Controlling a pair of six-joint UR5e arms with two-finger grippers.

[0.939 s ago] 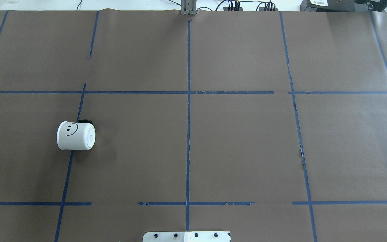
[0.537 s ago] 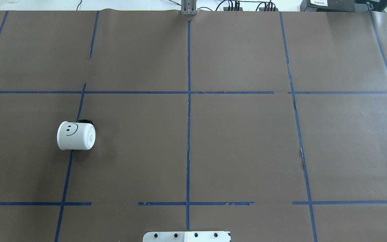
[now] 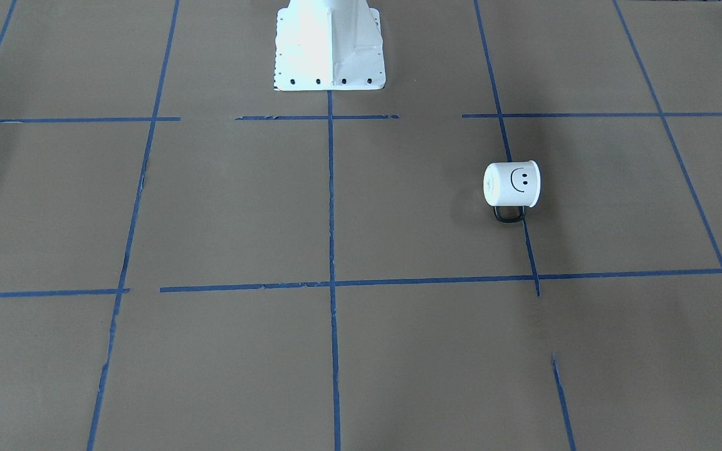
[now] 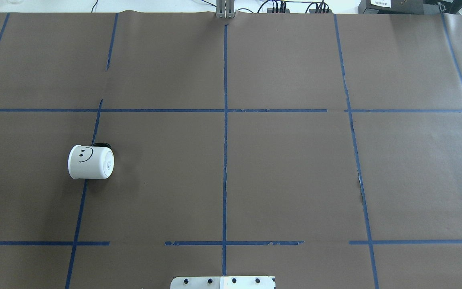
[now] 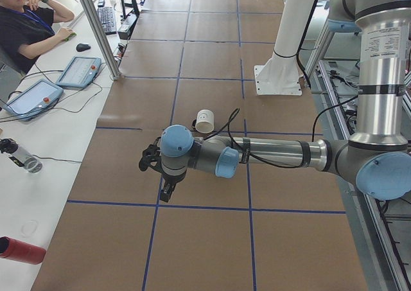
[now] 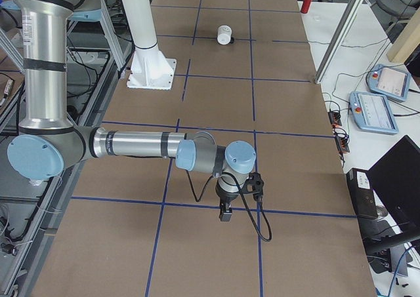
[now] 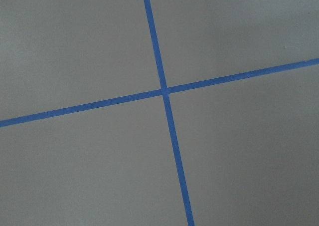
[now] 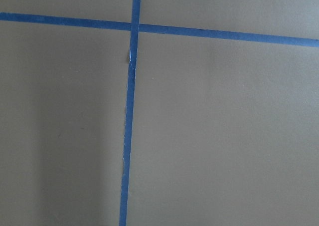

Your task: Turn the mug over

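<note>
The white mug [image 4: 90, 162] with a black smiley lies on its side on the brown table cover, on a blue tape line left of centre. Its dark handle points to the table's far side. It also shows in the front view [image 3: 511, 183], the left view [image 5: 205, 120] and the right view [image 6: 224, 35]. My left gripper [image 5: 166, 193] hangs over a tape cross, farther out to my left than the mug and apart from it. My right gripper [image 6: 225, 213] hangs over the table's other end. I cannot tell whether either is open or shut.
The white robot pedestal [image 3: 329, 44] stands at the table's near middle edge. Blue tape lines [image 4: 225, 160] grid the cover. A seated operator [image 5: 26, 21] and tablets [image 5: 78, 71] are at a side bench. Teach pendants [image 6: 374, 110] lie beyond the far edge.
</note>
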